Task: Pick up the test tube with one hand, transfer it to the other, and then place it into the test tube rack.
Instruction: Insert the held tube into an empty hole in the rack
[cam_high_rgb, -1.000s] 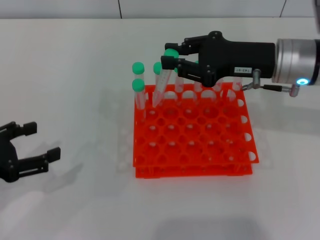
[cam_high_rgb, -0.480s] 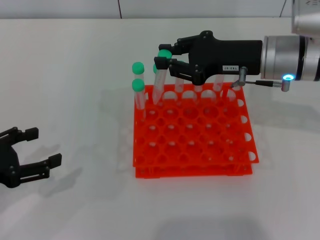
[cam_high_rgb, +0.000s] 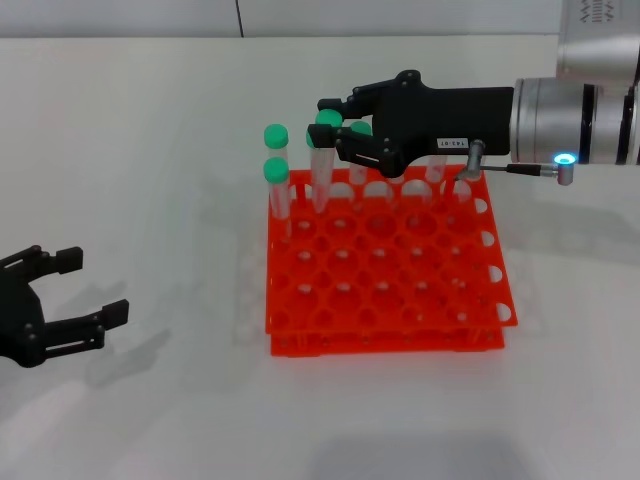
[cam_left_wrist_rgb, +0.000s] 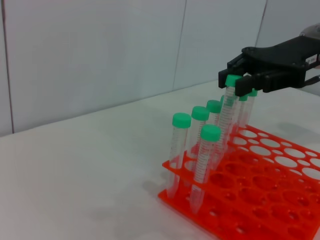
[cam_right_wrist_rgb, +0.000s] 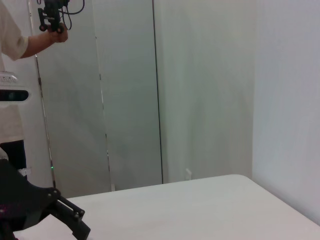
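The orange-red test tube rack (cam_high_rgb: 392, 342) stands mid-table and also shows in the left wrist view (cam_left_wrist_rgb: 252, 210). My right gripper (cam_high_rgb: 331, 131), black with a small white label, reaches in over the rack's back left part. It is shut on the green cap of the test tube (cam_high_rgb: 321, 172), which stands nearly upright with its lower end in a hole in the second row from the back. The left wrist view shows the same grip (cam_left_wrist_rgb: 239, 82) on this tube (cam_left_wrist_rgb: 226, 115). My left gripper (cam_high_rgb: 92, 286), unlabelled, is open and empty, low over the table far left of the rack.
Two more green-capped tubes (cam_high_rgb: 276, 135) (cam_high_rgb: 277, 172) stand at the rack's back left corner, and several others stand along the back row under the right gripper. The left wrist view shows them in a cluster (cam_left_wrist_rgb: 181, 121). A wall rises behind the table.
My right gripper has moved left along the rack's back row with the tube, which went from leaning to nearly upright. My left gripper has shifted slightly and stays open.
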